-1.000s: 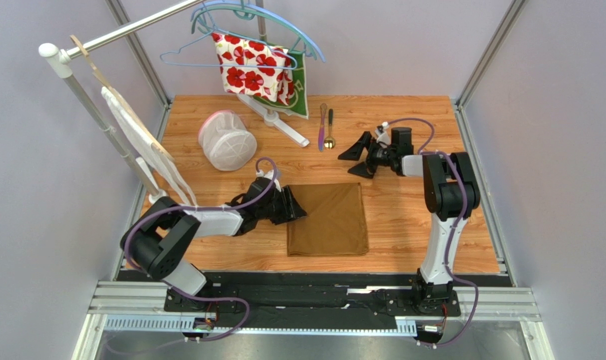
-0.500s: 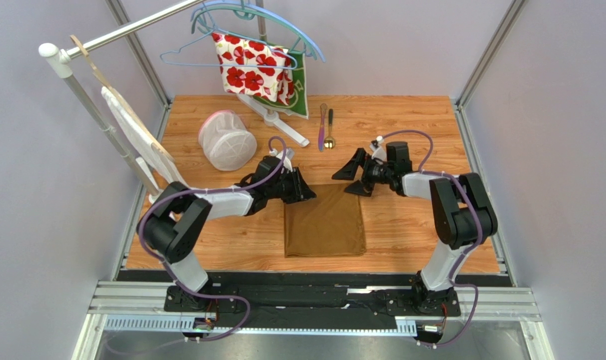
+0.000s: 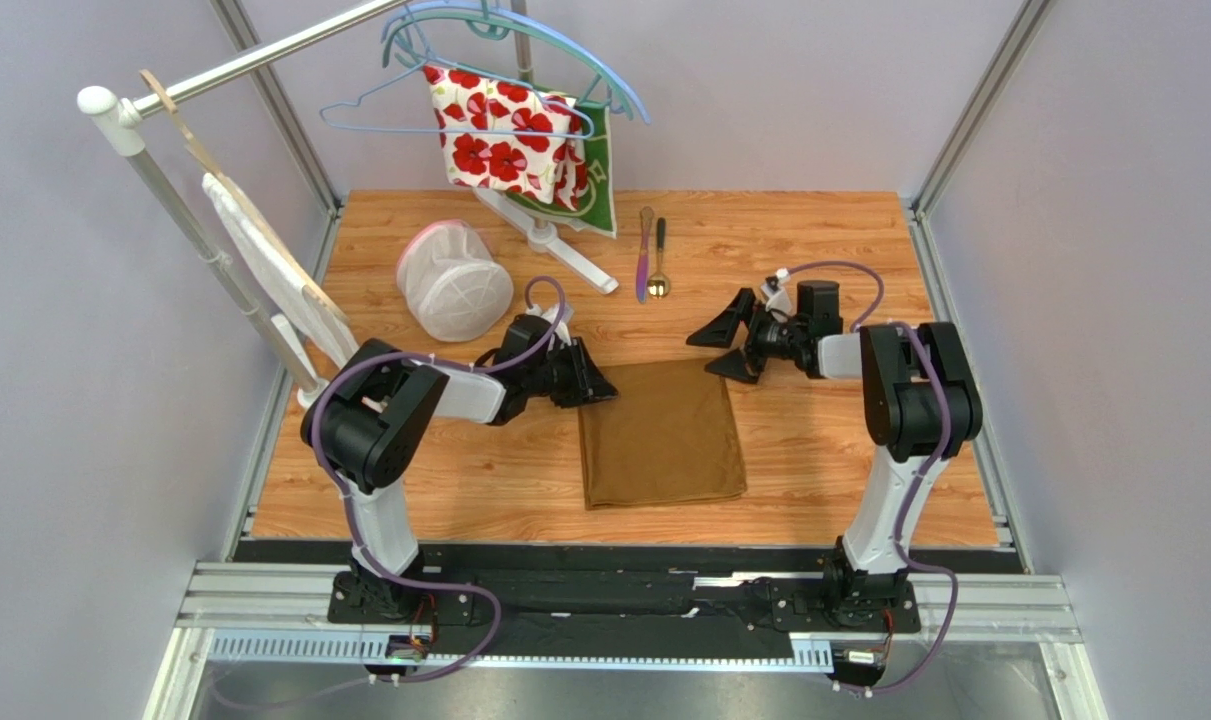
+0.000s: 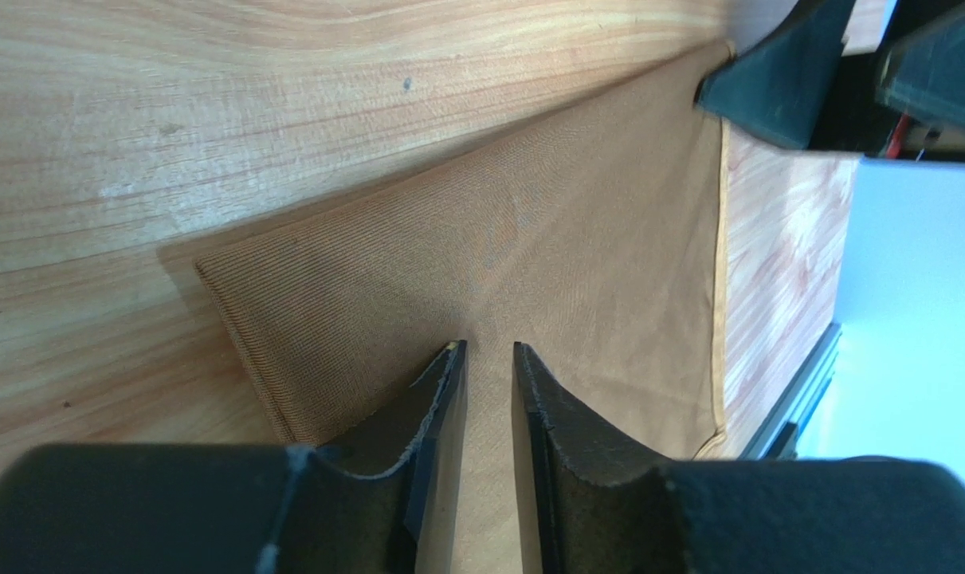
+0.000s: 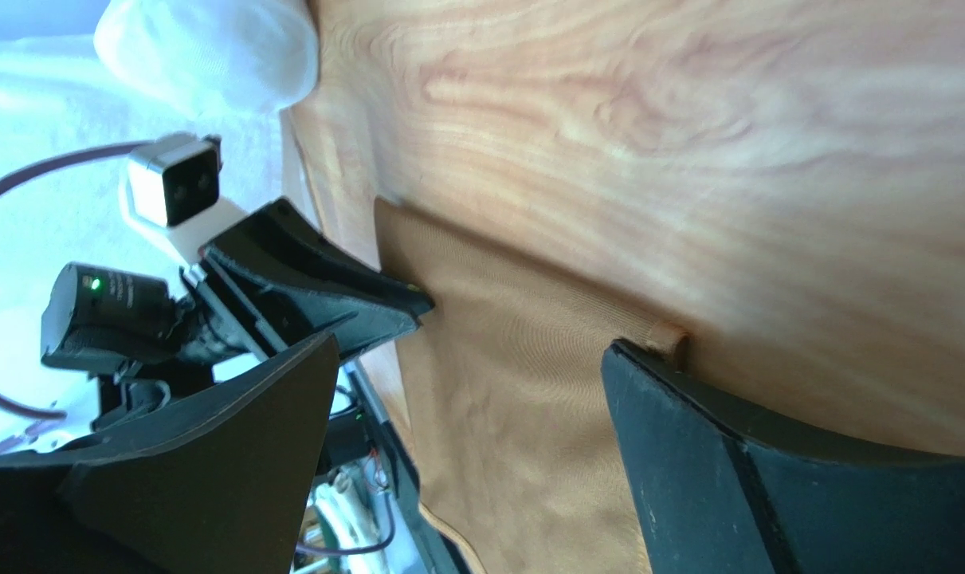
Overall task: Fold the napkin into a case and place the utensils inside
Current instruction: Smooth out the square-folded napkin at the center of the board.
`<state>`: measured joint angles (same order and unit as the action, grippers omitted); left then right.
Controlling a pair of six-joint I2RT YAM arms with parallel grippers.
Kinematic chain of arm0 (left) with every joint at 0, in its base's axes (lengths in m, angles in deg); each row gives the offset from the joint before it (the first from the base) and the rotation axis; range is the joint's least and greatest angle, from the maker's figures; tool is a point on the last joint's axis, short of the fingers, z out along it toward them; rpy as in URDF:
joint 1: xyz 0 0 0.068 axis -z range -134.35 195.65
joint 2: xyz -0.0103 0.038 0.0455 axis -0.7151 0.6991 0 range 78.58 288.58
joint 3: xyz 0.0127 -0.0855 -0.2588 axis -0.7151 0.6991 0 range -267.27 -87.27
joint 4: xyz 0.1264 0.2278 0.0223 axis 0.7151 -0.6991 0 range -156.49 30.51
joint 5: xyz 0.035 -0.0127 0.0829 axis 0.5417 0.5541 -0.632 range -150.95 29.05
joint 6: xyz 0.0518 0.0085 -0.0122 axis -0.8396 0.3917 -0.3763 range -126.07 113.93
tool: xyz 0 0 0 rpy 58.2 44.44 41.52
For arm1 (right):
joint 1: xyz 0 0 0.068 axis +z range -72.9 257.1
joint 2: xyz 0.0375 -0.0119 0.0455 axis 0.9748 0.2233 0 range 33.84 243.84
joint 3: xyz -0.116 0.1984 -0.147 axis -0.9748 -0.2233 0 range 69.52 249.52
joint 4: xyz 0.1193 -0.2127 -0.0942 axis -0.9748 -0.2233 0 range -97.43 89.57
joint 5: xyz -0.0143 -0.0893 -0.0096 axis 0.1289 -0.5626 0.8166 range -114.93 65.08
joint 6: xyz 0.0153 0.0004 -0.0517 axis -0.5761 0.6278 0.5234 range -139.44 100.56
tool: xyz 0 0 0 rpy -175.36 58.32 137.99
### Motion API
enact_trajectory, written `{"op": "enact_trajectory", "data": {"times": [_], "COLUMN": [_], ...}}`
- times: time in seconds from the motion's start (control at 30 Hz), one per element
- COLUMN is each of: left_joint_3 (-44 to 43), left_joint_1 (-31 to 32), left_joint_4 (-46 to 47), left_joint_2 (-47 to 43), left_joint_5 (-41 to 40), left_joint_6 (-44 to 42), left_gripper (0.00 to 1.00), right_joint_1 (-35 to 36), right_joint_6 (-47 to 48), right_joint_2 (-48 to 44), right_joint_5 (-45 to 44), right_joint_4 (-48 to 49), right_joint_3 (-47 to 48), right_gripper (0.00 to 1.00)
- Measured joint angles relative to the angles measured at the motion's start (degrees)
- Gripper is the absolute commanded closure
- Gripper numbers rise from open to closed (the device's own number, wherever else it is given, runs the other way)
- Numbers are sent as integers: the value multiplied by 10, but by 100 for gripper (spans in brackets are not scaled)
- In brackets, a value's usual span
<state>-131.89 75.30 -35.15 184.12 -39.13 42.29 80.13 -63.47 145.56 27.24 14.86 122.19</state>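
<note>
The golden-brown napkin [image 3: 664, 435] is lying folded flat in the middle of the wooden tabletop [image 3: 807, 255]. The left gripper [image 3: 598, 384] is reaching over its far left corner, jaws set narrow and not gripping the cloth. The right gripper [image 3: 731, 348] is hovering at the far right corner with jaws spread wide, holding nothing. The purple-pink knife [image 3: 644, 252] and the spoon [image 3: 659, 258] are lying side by side near the far edge, well apart from the napkin.
</note>
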Motion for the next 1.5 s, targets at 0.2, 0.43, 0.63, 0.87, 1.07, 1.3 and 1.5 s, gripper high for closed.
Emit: {"op": "enact_trajectory", "data": {"times": [0.2,0.43,0.63,0.87,1.07,1.3,1.5], "left_joint_3": [-20,-66,-113,-152,-173,-192,-192], "left_joint_1": [1,5,0,-3,-22,-42,-44], "left_joint_4": [-81,-183,-156,-132,-150,-158,-156], "left_joint_2": [-41,-190,-146,27,74,117,124], "left_joint_5": [-2,6,71,127,142,150,160], "left_joint_6": [-54,-87,-63,-46,-55,-57,-48], "left_gripper": [53,78,84,86,86,87,89], "right_joint_1": [-6,33,111,224,272,308,326], "right_joint_6": [77,141,108,36,-15,-60,-80], "right_joint_2": [-20,-162,-268,-219,-139,-55,-39], "right_joint_5": [-80,-187,-141,-110,-92,-79,-73], "right_joint_4": [-148,-292,-228,-106,21,117,165], "right_joint_3": [65,68,-42,-101,-101,-79,-68], "right_gripper": [10,11,18,19,19,19,18]}}
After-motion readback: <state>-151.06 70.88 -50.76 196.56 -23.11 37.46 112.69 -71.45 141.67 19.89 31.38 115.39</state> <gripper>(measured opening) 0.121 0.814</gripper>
